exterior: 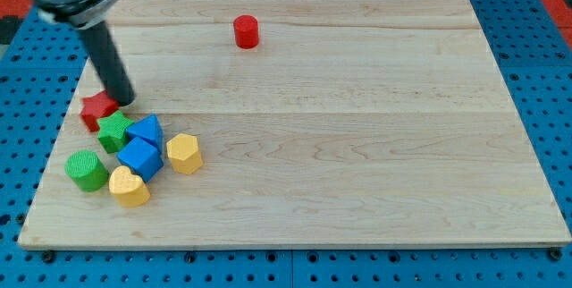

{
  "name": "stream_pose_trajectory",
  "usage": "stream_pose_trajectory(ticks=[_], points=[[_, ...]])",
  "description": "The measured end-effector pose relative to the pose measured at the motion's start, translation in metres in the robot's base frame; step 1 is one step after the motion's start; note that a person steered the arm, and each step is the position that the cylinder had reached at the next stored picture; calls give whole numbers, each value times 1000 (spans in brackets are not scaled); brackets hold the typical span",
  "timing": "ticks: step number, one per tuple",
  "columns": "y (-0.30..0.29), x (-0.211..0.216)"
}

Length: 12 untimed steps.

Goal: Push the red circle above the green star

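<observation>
The red circle [246, 31], a short red cylinder, stands alone near the view's top, left of centre. The green star [113, 131] lies in a cluster at the view's lower left, far below and left of the red circle. My tip [123, 101] is at the cluster's top edge, just above the green star and touching or right beside a red block [96, 109] of unclear shape. The rod rises from the tip toward the view's top left.
Around the green star lie a blue block [147, 131], a blue cube [140, 157], a yellow hexagon [183, 153], a yellow heart [129, 187] and a green cylinder [86, 169]. The wooden board [357, 145] ends close to the cluster's left.
</observation>
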<state>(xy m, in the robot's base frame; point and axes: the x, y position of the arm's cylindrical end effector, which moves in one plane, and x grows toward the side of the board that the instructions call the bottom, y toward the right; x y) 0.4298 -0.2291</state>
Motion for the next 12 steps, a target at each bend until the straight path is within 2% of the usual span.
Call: stream_pose_trajectory(ticks=[1, 2, 3, 4, 5, 6, 7, 8, 9, 10, 11, 12], points=[[19, -33], [130, -91], [215, -106], [235, -123], [158, -145], [57, -74], [75, -94], [95, -163], [15, -154], [4, -87], [-18, -96], [-16, -139]])
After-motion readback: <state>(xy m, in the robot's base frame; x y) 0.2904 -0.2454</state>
